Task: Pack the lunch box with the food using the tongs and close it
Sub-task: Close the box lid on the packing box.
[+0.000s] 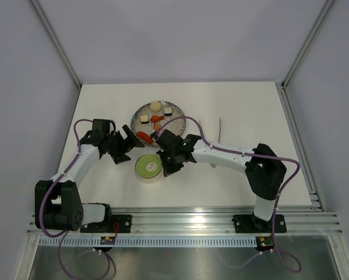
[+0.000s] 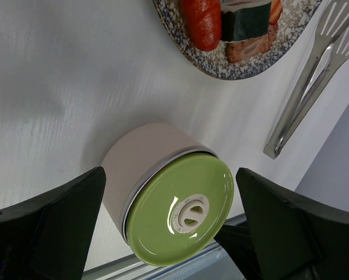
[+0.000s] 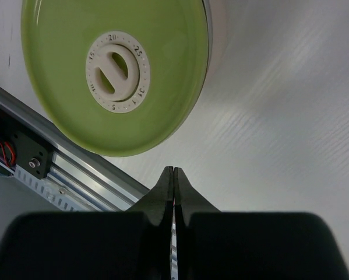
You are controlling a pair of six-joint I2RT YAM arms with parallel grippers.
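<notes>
Reading from left to right, you first meet the left gripper, which hovers by the near-left edge of the speckled plate. Its jaws are spread wide and hold nothing. In its wrist view the two dark fingers frame the lunch box from either side, apart from it.

The lunch box stands upright on the white table, near the front rail and between your two grippers. Its light-green lid is on, with a white numbered dial at its centre.

Just behind the box, the plate carries the food:
- a red sausage at the near rim
- black-and-white rolls
- orange bits
- a cream ball at the far side

The right gripper sits just beside the right of the lunch box. Its fingers are pressed flat together with nothing between them, and their tips are close to the lid's edge but do not touch it.

Farthest right, the tongs lie on the table beside the plate. Their slim arms form a narrow V, and neither gripper has hold of them.
</notes>
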